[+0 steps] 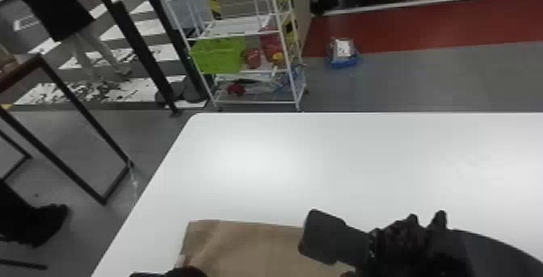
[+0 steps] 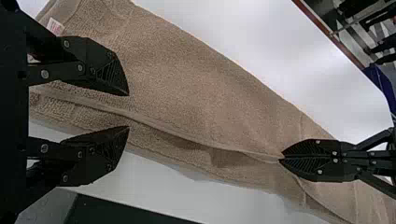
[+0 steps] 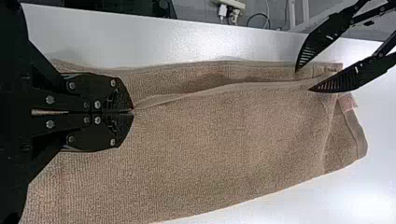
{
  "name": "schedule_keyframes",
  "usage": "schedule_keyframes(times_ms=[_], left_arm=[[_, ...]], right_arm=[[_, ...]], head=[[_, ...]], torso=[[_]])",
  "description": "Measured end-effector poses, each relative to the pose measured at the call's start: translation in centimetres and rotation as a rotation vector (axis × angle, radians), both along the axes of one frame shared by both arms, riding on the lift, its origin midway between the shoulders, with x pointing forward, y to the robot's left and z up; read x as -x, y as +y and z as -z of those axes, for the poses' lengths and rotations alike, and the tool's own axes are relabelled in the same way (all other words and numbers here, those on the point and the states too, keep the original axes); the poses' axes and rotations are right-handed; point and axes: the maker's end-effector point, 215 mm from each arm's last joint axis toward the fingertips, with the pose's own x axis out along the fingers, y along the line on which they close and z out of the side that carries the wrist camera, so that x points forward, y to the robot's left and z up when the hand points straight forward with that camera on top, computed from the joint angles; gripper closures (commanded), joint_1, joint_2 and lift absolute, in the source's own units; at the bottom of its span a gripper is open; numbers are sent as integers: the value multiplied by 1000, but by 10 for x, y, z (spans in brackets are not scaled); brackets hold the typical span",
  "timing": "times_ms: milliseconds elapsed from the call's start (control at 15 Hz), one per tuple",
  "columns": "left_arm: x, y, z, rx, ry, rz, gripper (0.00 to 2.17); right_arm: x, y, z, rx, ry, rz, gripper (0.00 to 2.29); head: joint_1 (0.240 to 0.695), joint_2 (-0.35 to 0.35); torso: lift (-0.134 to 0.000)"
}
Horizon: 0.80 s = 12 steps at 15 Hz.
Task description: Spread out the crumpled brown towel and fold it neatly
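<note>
Right gripper low on towel

Towel at the front of the counter, rack behind

The towel lies on the counter, near its left edge; behind the counter, the rack stands on the floor, holding a basket on a lower shelf; right of the rack, a package lies on the floor; left of the counter stands a frame.

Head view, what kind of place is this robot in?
Possibly a shop-like demo or lab space: a wire rack holding a green basket, black posts, and a white table with a towel.
</note>
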Motion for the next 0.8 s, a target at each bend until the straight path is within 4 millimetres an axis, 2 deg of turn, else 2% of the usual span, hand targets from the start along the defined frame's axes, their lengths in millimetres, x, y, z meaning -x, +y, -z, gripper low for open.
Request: schedule_keyframes(times_ms=[333, 667, 800], left_arm=[[2, -11, 2, 20, 7, 15, 741], [-4, -16, 5, 26, -4, 4, 761], [-5, -18, 8, 27, 4, 0, 991]], right_arm=[[0, -1, 0, 1, 2, 6, 1318], [0, 1, -1, -1, 2, 4, 1318], [0, 1, -1, -2, 1, 4, 1318]], head=[[695, 350], [695, 350], [695, 350]], torso=[[-122], [-122], [-122]])
